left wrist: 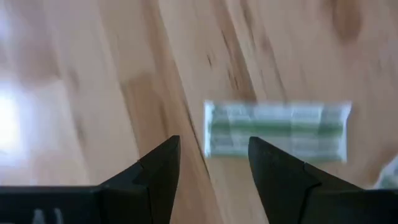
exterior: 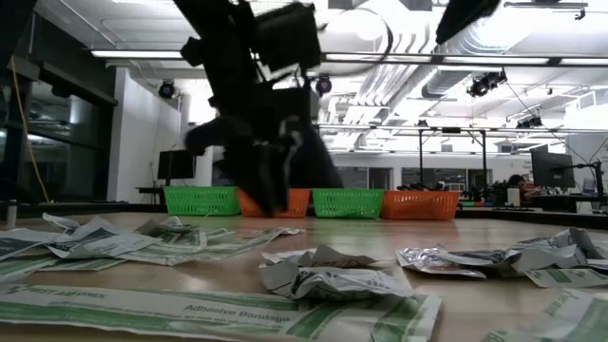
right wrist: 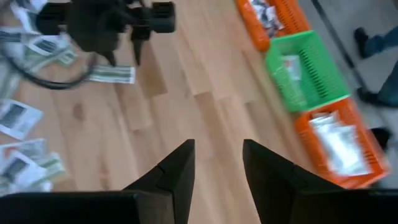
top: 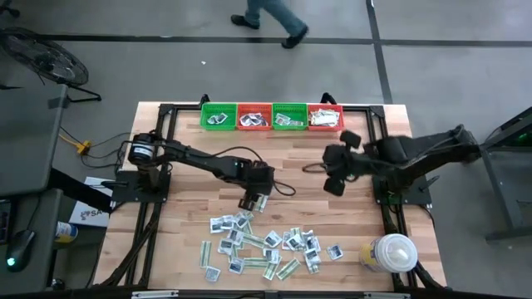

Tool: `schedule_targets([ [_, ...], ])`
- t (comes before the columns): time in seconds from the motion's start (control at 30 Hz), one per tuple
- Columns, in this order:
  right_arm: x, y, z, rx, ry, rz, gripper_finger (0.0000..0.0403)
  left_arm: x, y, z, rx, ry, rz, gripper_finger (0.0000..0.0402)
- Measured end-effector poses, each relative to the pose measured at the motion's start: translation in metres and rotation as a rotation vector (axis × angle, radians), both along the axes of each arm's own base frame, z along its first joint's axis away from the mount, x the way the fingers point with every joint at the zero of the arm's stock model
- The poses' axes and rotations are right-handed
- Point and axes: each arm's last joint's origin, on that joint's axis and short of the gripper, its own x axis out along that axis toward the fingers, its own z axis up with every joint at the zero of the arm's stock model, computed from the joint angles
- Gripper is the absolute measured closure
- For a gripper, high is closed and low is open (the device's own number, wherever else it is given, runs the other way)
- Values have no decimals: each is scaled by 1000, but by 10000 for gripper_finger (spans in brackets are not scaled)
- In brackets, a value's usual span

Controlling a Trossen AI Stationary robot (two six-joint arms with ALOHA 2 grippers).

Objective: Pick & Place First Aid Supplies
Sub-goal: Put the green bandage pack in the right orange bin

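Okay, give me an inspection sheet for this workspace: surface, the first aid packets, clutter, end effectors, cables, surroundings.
Surface: wooden table, bare in the middle.
Job's things: loose first aid packets scattered along the near edge; more packets in the four baskets, green and orange alternating, at the far edge.
Clutter: white round lidded container at the near right corner.
End effectors: left end effector open, above a green-striped bandage strip, holding nothing; right end effector open and empty over bare wood.
Cables: black cable trailing off the left arm; a yellow plug on the floor.
Surroundings: a person's legs walking past the far side.
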Motion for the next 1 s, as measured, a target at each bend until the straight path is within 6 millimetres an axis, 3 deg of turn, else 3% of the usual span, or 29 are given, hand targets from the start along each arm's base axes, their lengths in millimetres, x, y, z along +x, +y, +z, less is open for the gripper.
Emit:
schedule_targets([
  [0.2, -14, 20, -30, 121, -123, -46, 274, 9, 0, -4, -22, 20, -27, 214],
  [0.4, -21, 31, -49, 168, -130, -58, 274, 9, 1, -7, -21, 28, -25, 214],
  [0.83, -24, 39, -52, 154, -165, -76, 274, 15, 16, -40, -135, 118, 40, 215],
  [1.0, -24, 39, -52, 154, -167, -79, 274, 14, 15, -50, -167, 160, 50, 245],
])
